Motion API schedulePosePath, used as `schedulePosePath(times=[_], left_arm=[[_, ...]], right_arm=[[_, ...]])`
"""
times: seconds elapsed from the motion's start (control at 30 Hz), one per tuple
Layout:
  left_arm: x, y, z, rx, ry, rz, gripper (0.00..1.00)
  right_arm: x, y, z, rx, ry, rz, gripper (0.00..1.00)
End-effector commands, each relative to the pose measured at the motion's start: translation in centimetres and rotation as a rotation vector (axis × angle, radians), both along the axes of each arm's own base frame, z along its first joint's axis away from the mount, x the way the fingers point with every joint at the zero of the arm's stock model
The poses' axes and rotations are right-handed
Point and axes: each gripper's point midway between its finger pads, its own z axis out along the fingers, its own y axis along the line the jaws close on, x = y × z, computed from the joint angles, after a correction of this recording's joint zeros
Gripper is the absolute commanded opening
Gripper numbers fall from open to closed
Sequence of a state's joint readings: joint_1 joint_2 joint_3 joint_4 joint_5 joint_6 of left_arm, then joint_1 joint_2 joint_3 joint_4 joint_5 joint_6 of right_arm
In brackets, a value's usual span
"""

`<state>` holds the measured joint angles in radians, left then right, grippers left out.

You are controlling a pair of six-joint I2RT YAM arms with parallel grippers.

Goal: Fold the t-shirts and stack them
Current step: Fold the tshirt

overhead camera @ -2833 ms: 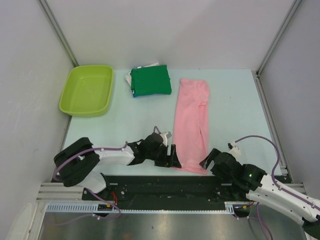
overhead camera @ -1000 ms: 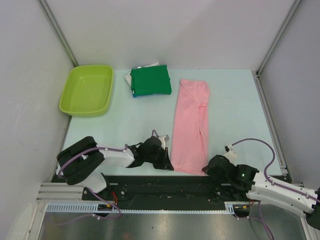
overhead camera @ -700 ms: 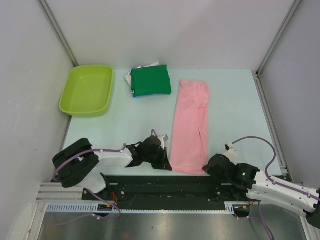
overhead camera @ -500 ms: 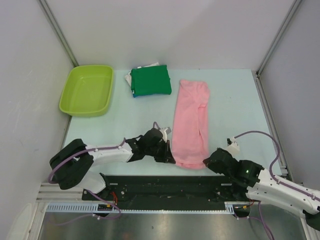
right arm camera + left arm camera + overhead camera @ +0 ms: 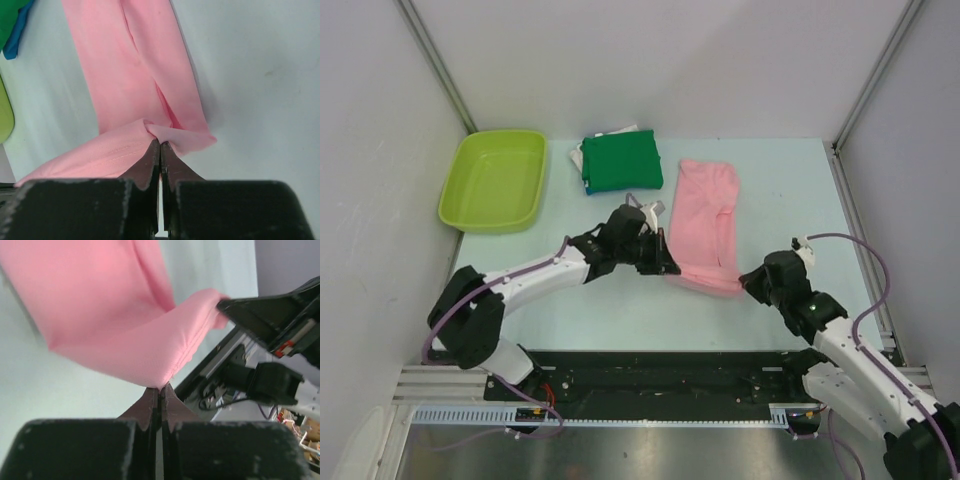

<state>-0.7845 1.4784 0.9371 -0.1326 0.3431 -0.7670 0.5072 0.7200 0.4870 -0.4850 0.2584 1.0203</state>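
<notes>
The left jaws are pressed shut on one near corner of the pink t-shirt (image 5: 100,305), and the right jaws are pressed shut on the other. In both wrist views the cloth bunches right at the closed tips. Between the two grips the near edge hangs taut, raised off the table (image 5: 790,200) and doubled back over the cloth behind it. Pinching both corners keeps that edge straight, so the fold should land square instead of sagging in the middle. This looks like the crosswise fold that halves the length.

The pink t-shirt (image 5: 705,215) is already a narrow strip, right of the table's centre. Its long axis runs from near to far, leaning a little rightward at the far end. I cannot tell which end carries the neck.

Farther back and to the left lies the folded stack (image 5: 622,162), dark green on top, probably where this one goes next. The lime tub (image 5: 495,180) sits at the far left.
</notes>
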Motion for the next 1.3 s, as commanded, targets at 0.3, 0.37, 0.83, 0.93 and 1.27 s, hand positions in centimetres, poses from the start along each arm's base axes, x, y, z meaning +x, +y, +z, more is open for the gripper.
schedulePosePath(times=[0.3,0.37,0.83,0.93,1.27], left_arm=[[7.8,-2.7,0.7,-0.004,-0.024,0.009,0.0],[8.5,-2.6,0.0,-0.002,-0.012,0.018,0.0],[13.6,-1.9,-2.2,-0.01,0.013,0.098,0.0],[14.9,-1.6,-2.4,-0.008,0.01,0.113,0.0],[19.5,-2.2,-2.9,-0.023,0.01,0.128,0.47]], right_arm=[[10.6,1.1,3.0,0.066,-0.116,0.086,0.0],[11.8,0.9,2.9,0.068,-0.113,0.084,0.0],[15.9,0.6,-0.1,0.076,-0.061,0.079,0.0],[16.4,0.7,-0.6,0.074,-0.057,0.078,0.0],[20.1,-0.4,-0.7,0.107,-0.084,-0.005,0.44]])
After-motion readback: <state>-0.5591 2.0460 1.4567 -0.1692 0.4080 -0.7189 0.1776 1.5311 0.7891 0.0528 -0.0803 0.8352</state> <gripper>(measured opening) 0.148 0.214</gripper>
